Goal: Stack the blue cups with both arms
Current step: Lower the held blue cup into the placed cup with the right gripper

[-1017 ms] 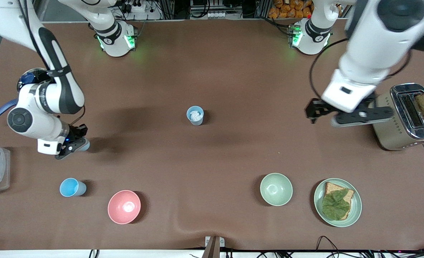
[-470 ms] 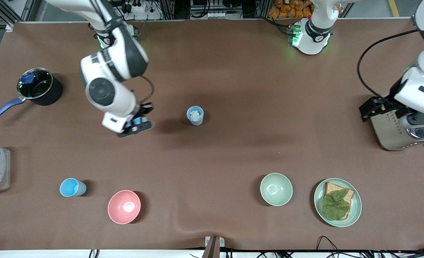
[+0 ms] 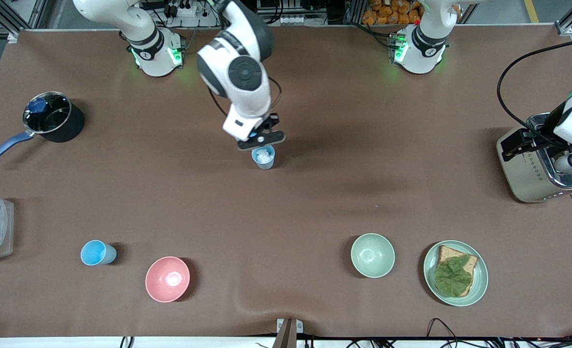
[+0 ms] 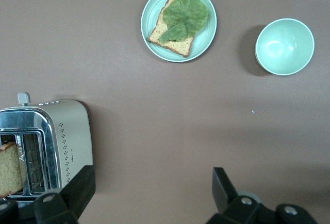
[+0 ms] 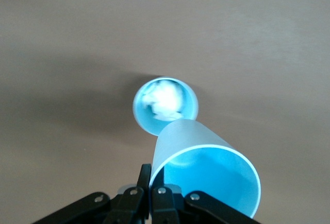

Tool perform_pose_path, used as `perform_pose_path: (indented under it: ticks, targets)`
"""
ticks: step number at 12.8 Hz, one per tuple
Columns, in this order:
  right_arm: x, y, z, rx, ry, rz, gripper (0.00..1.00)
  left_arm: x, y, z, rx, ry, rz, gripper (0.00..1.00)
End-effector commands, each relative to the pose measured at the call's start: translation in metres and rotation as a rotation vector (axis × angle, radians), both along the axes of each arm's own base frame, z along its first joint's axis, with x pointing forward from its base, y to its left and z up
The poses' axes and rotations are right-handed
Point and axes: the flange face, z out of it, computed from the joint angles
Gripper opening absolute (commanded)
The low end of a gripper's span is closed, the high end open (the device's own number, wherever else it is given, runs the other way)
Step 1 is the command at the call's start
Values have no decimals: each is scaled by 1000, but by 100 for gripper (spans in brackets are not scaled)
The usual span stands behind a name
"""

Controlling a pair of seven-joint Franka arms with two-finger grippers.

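Since the earlier frame, the right gripper (image 3: 262, 140) has swung in from the pot's (image 3: 49, 118) end of the table and now hangs over the middle cup (image 3: 264, 157), which holds something white. Its fingers pinch the wall of a carried cup (image 5: 206, 170). A third cup (image 3: 96, 253) stands beside the pink bowl (image 3: 167, 279). The left gripper (image 4: 149, 195), fingers spread, hangs over the toaster (image 3: 539, 166), waiting.
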Motion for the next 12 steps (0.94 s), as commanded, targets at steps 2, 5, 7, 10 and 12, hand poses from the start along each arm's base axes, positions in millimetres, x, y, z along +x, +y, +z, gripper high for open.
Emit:
perform_pose_path:
  ticks: [2, 5, 7, 10, 12]
  targets:
    - [14, 27, -15, -40, -57, -9, 0, -7, -4, 4, -14, -1, -24, 100]
    - [21, 36, -21, -37, -61, -22, 0, -9, -4, 5, -15, 2, -27, 100]
    - [14, 42, -29, -47, -56, -41, 0, -11, -1, 5, -14, 13, -23, 100]
    - [14, 41, -32, -54, -50, -51, 0, -14, -1, 8, -13, 11, -21, 100]
    - [13, 40, -35, -64, -43, -54, 0, -13, -1, 8, -13, 10, -20, 100]
